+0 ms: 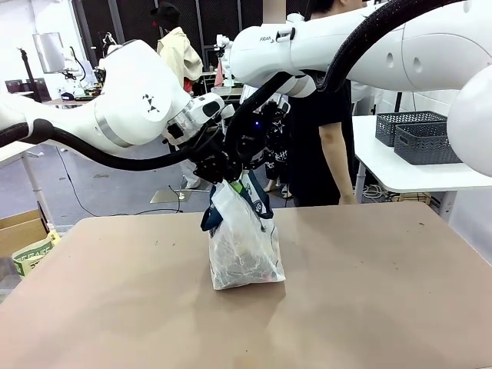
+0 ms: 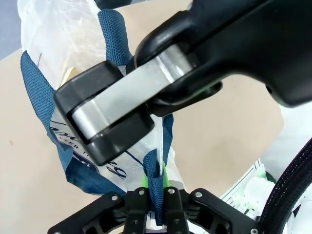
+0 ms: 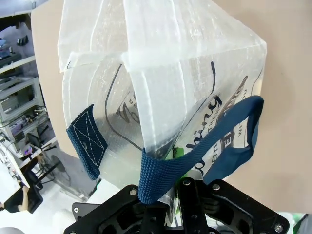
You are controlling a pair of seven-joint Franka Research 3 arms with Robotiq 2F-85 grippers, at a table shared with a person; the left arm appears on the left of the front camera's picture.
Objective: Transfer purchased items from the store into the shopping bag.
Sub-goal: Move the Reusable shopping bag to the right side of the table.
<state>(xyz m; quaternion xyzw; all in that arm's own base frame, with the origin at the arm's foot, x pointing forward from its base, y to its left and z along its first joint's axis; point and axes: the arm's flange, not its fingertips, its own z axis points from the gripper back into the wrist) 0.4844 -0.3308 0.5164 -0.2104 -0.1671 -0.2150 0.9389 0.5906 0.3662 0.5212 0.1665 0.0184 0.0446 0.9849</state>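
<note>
Shopping bag (image 1: 244, 244), translucent plastic with navy strap handles (image 3: 214, 139), standing at the middle of the brown table (image 1: 369, 300), its top gathered up between the two arms. Contents: pale crumpled shapes behind the film, too blurred to name; printed script and a dark logo show through the side in the right wrist view, partly cut by folds. Left gripper (image 2: 156, 187): green pads (image 2: 145, 181) pinched narrow on a navy strap at the bag's upper edge. Right gripper (image 3: 170, 192): fingers close together at the bag's rim, a strap draped over them, a sliver of green showing; fingertips buried in plastic, firm hold hard to confirm. Person (image 1: 323, 131) stands beyond the far edge, largely hidden by the arms. Dark mesh baskets (image 1: 419, 137) on a white side table at right.
</note>
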